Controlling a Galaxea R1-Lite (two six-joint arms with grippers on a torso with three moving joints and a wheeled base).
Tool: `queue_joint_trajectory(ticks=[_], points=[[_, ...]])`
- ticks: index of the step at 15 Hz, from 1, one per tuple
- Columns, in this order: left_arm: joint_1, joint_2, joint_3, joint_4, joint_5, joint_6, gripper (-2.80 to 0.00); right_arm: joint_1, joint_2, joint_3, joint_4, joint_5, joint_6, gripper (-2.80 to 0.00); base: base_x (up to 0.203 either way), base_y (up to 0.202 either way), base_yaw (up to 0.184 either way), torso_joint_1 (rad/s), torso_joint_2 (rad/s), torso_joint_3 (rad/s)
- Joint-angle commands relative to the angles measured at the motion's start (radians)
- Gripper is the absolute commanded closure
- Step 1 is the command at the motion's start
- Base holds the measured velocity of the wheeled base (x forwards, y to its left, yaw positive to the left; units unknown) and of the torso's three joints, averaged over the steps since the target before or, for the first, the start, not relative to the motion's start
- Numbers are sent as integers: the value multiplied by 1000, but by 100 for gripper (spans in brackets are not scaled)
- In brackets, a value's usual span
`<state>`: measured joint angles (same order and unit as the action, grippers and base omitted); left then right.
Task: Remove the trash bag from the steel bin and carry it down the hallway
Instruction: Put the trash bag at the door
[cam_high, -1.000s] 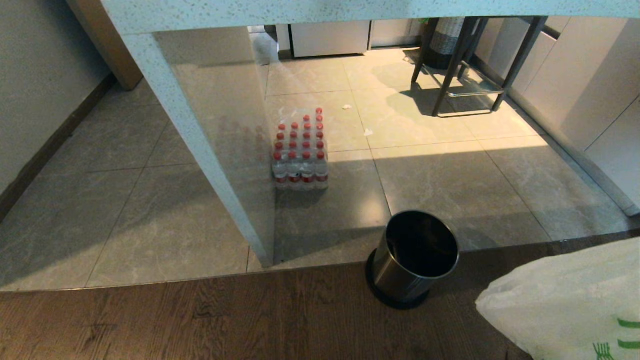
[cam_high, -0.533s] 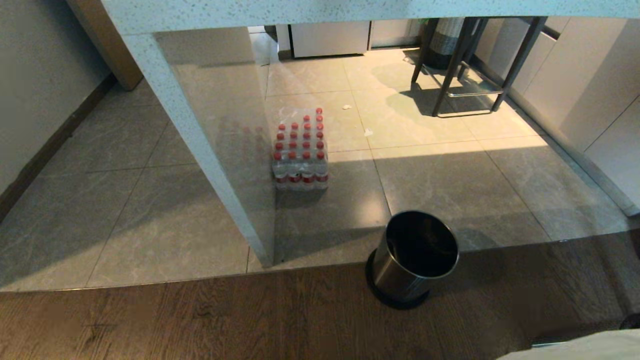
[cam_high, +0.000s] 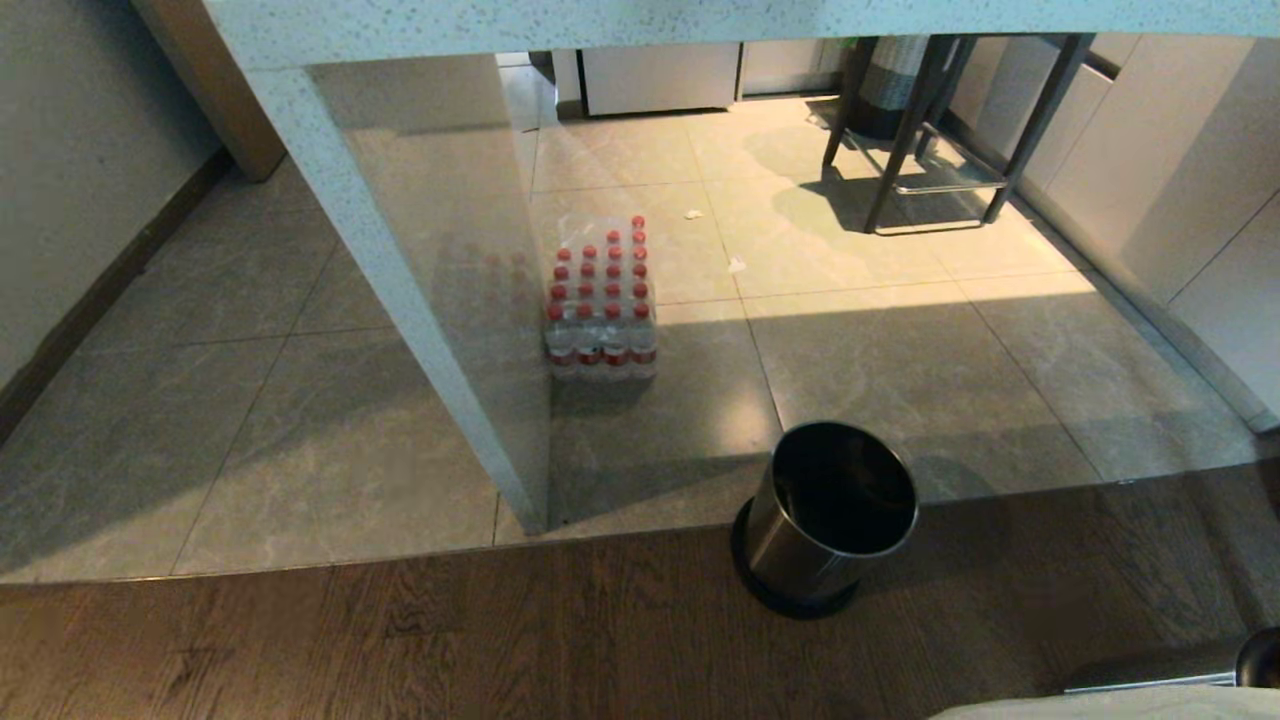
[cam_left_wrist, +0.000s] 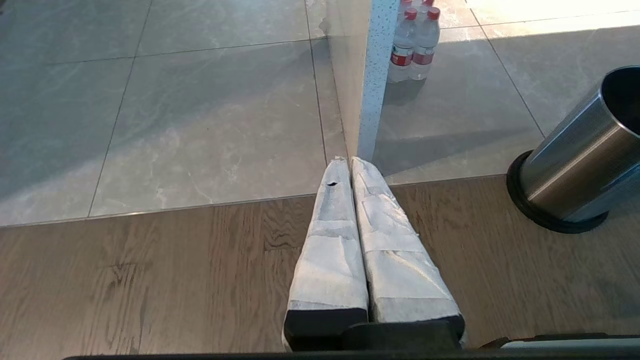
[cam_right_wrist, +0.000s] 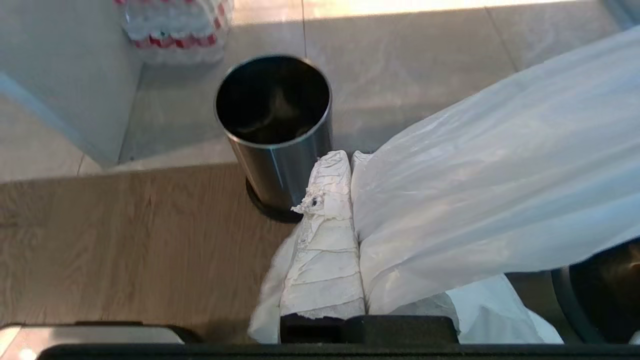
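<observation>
The steel bin stands empty on the wooden floor by the tile edge. The trash bag is already out, pinched in the right pincer, whose taped fingers are pressed together on the thin plastic, low at the robot's right side. The left pincer hangs closed and empty. For the carry, I'd hold that grip firm, keep the bag clear of the bin and the tabletop leg, and turn slowly toward the hallway.
</observation>
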<state>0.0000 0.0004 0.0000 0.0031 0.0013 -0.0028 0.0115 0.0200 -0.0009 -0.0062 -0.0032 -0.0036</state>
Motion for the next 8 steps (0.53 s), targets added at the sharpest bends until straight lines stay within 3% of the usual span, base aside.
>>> queue_joint_trajectory(ticks=[1,8], points=[[0,1,0,0,0,0,0,-1,-60,-1,9,3,-14,0,0,0,0,0,0,0],[0,1,0,0,0,3,0,-1,-60,-1,6,2,4,0,0,0,0,0,0,0]])
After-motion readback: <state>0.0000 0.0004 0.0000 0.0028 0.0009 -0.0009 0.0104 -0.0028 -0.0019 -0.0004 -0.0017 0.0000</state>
